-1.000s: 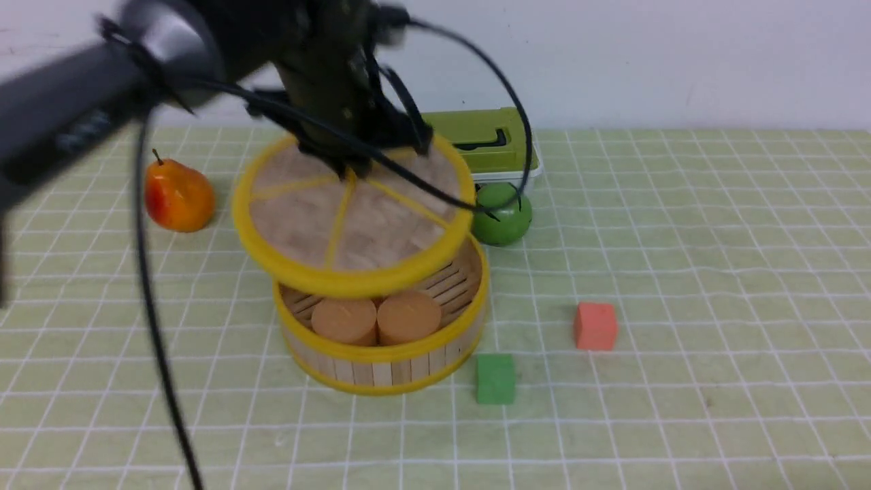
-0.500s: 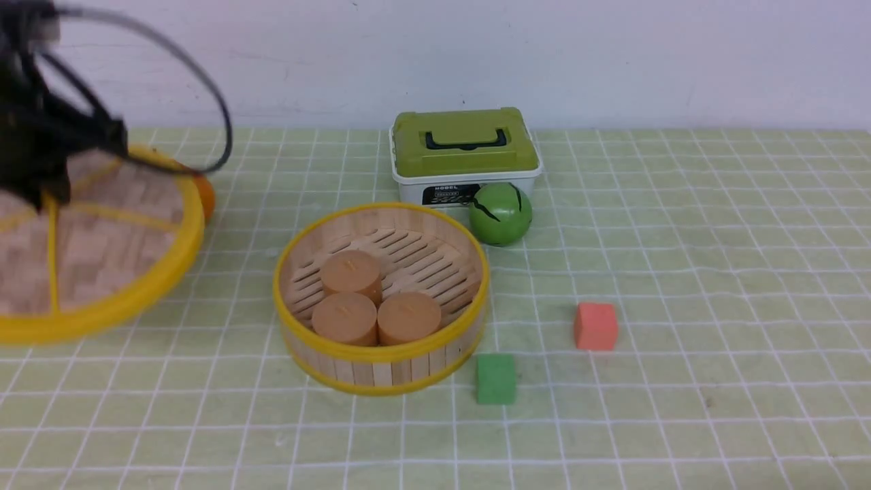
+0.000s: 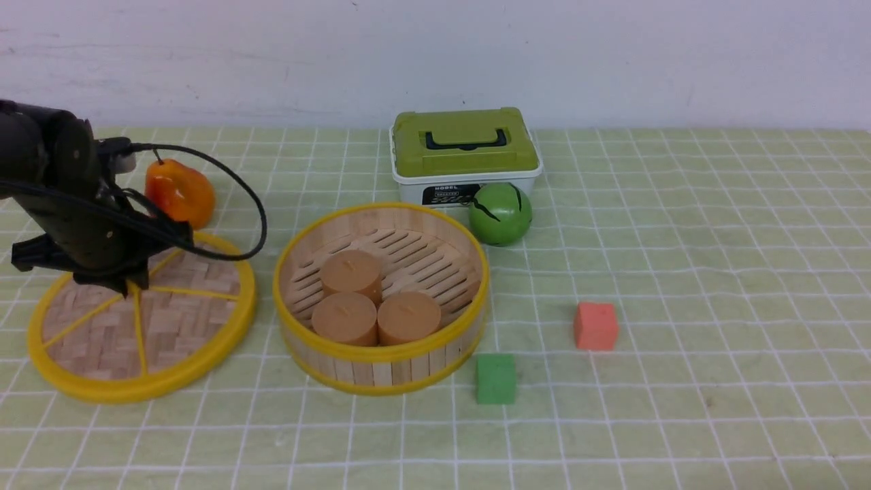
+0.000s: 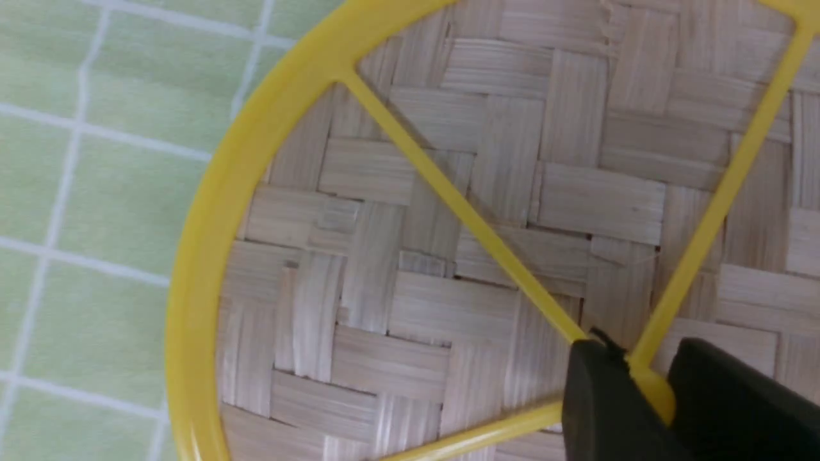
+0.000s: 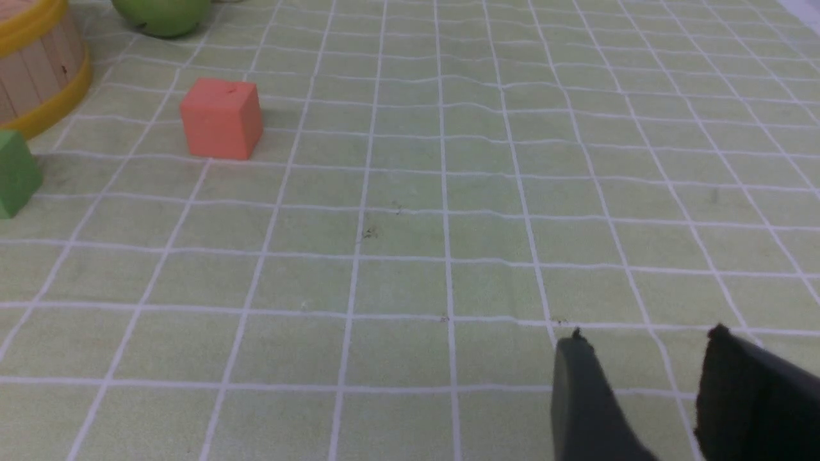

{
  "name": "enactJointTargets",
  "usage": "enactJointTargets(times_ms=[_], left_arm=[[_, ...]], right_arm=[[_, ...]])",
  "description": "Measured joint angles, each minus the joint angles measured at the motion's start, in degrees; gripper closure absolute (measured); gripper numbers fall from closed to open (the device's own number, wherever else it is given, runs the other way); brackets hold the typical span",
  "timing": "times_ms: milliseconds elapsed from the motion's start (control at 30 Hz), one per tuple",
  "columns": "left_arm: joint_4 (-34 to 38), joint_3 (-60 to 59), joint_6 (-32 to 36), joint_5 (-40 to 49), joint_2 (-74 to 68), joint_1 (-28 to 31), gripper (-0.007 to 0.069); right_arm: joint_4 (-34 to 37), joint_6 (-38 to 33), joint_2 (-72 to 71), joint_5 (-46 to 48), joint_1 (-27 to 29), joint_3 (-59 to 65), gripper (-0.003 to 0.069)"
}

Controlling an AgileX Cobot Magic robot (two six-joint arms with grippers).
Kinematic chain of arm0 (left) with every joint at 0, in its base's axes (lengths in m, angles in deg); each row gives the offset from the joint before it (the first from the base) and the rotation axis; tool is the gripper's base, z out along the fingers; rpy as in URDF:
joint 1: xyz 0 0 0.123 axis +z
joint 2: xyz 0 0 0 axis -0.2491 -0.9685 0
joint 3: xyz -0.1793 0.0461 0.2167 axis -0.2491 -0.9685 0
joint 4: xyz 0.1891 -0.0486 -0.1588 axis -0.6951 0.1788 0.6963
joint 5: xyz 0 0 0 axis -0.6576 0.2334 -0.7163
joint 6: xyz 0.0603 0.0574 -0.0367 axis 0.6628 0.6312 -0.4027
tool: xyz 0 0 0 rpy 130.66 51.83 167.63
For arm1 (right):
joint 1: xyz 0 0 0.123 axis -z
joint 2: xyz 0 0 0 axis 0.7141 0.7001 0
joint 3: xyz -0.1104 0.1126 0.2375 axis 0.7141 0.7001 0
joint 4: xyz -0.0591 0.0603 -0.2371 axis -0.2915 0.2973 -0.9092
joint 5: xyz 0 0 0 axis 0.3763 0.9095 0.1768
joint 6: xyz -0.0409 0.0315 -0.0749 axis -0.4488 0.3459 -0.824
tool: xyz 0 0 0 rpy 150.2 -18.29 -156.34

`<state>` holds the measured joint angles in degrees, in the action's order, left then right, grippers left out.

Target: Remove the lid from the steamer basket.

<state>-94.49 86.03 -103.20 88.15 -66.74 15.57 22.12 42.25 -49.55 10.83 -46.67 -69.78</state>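
The left arm [image 3: 64,204] is dark, almost black, and thick and round like a fat tube. A thin black cable [image 3: 263,219] bends out from it in one big loop. More thin black wires run along its side. The left gripper [image 4: 647,390] has two black fingers [image 4: 596,410] with smooth, flat sides. One tip has a tiny bump on it. The right gripper [image 5: 647,397] has two fingers too. One looks dark grey and thin. The other looks black and wider. Each has a little pointy nub on its tip.
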Motion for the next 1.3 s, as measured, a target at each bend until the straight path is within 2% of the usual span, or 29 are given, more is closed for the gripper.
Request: enactJointTargets(times_ms=[167, 267, 367, 467, 500, 567, 633, 833, 1100, 1300], left_arm=[[2.55, 0.00, 0.12, -0.74, 2.58, 0.00, 0.0316], [2.94, -0.20, 1.27, -0.62, 8.11, 0.00, 0.0282], [3.91, -0.34, 2.49, -0.44, 15.49, 0.00, 0.0313], [7.01, -0.69, 5.56, -2.89, 29.50, 0.00, 0.0455], [7.40, -0.89, 6.10, -3.16, 31.11, 0.00, 0.0464], [9.40, -3.27, 9.75, -6.05, 40.69, 0.00, 0.0571], [10.46, -6.81, 12.76, -7.73, 48.10, 0.00, 0.0637], [12.74, -21.87, 16.38, -9.38, 65.18, 0.00, 0.0637], [17.83, -45.13, 16.66, -12.37, 83.81, 0.00, 0.0637], [19.24, -59.17, 16.66, -10.04, 93.51, 0.00, 0.0637]], right_arm=[[0.00, 0.00, 0.00, 0.00, 0.00, 0.00, 0.0418], [0.00, 0.00, 0.00, 0.00, 0.00, 0.00, 0.0418], [0.00, 0.00, 0.00, 0.00, 0.00, 0.00, 0.0418], [0.00, 0.00, 0.00, 0.00, 0.00, 0.00, 0.0418], [0.00, 0.00, 0.00, 0.00, 0.00, 0.00, 0.0418], [0.00, 0.00, 0.00, 0.00, 0.00, 0.00, 0.0418], [0.00, 0.00, 0.00, 0.00, 0.00, 0.00, 0.0418], [0.00, 0.00, 0.00, 0.00, 0.00, 0.00, 0.0418], [0.00, 0.00, 0.00, 0.00, 0.00, 0.00, 0.0418], [0.00, 0.00, 0.00, 0.00, 0.00, 0.00, 0.0418]])
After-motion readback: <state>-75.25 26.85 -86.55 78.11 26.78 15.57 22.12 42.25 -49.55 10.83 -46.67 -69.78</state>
